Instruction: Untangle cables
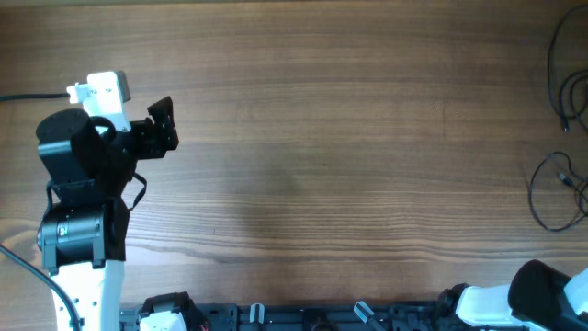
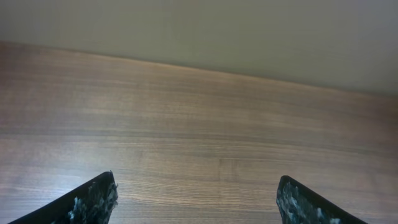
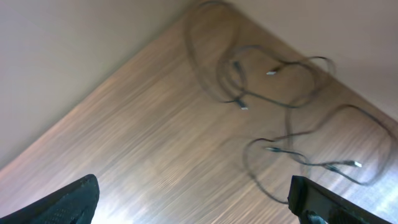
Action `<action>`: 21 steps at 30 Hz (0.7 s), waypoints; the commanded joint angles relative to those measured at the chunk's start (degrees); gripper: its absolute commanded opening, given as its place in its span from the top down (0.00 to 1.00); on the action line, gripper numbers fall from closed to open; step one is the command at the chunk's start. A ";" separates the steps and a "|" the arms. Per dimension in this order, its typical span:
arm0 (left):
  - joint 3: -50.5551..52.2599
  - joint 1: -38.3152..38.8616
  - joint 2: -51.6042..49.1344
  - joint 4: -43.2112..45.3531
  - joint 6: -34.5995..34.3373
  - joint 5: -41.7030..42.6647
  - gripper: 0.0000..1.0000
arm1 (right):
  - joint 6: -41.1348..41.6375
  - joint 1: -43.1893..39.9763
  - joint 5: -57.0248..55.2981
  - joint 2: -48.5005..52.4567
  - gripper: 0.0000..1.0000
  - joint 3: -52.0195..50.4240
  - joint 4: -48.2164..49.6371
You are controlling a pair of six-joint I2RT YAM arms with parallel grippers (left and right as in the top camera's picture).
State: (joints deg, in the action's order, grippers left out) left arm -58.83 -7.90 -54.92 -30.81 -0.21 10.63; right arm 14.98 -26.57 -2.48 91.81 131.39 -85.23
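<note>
Fingers (image 2: pixel 93 202) of the left gripper (image 2: pixel 197 180) are spread wide and empty above the desk (image 2: pixel 199 112). Those of the right gripper (image 3: pixel 194 182) are likewise parted and empty; looped cables (image 3: pixel 241 106) lie ahead.

The overhead view is being filled by a brown wooden desk (image 1: pixel 303 175), its grain running lengthwise. In the left wrist view, the desk's far edge is being bordered by a plain pale surface (image 2: pixel 205 31); whether it is wall or floor cannot be told. In the right wrist view, soft light is being reflected as a bright patch on the wood at lower left.
</note>
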 commanded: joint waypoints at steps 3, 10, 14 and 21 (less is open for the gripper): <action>-1.03 -0.09 0.37 0.90 1.49 7.08 0.15 | -1.46 12.26 0.87 -0.96 0.00 0.11 0.15; -1.05 2.32 -0.74 3.19 1.01 8.17 0.12 | -1.55 27.65 -1.90 -0.85 0.00 0.11 2.21; -1.05 5.81 -2.45 4.15 -0.59 3.43 0.12 | -1.81 32.98 -2.58 -0.13 0.00 0.11 3.52; -1.14 12.57 -6.01 7.34 -2.23 -5.97 0.12 | 0.63 39.80 -9.70 5.42 0.00 0.11 4.15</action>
State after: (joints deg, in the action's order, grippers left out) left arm -58.89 2.09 -59.68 -24.75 -1.02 11.25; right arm 14.90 11.11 -7.01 93.41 131.39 -81.93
